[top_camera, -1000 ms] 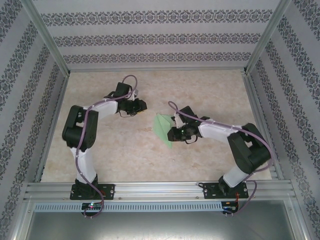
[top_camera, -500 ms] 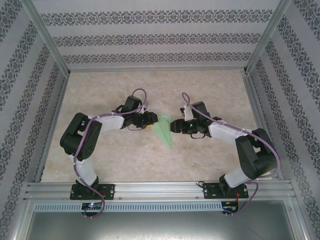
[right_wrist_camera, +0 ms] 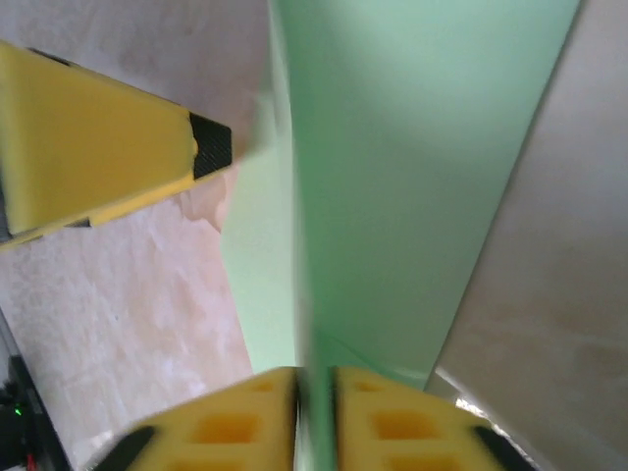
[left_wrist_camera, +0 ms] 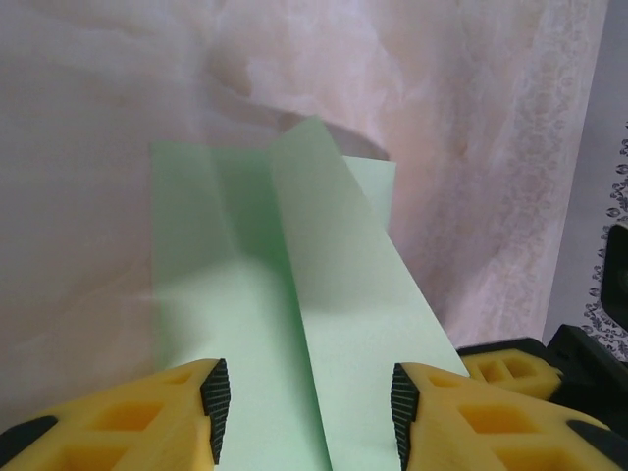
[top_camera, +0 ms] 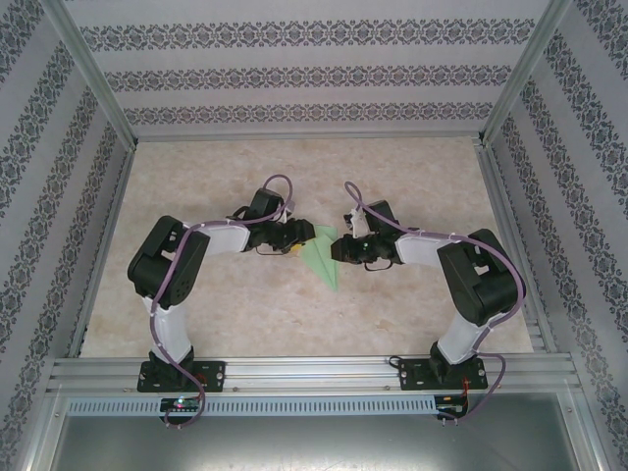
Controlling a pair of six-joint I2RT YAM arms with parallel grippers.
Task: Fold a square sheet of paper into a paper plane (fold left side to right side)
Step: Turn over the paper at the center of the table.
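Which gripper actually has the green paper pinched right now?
The right gripper: its yellow fingers are closed on a fold of the paper. The left gripper has its fingers apart, straddling the paper.

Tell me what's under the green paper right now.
Marbled table shows around the green paper, which lies on it. The right gripper pinches a raised flap; the left gripper stands open astride the near edge. Beneath the flat layers is hidden.

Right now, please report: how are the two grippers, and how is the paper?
Right gripper shut on the folded green paper's edge. Left gripper open, paper between its fingers. Nothing else near the paper.
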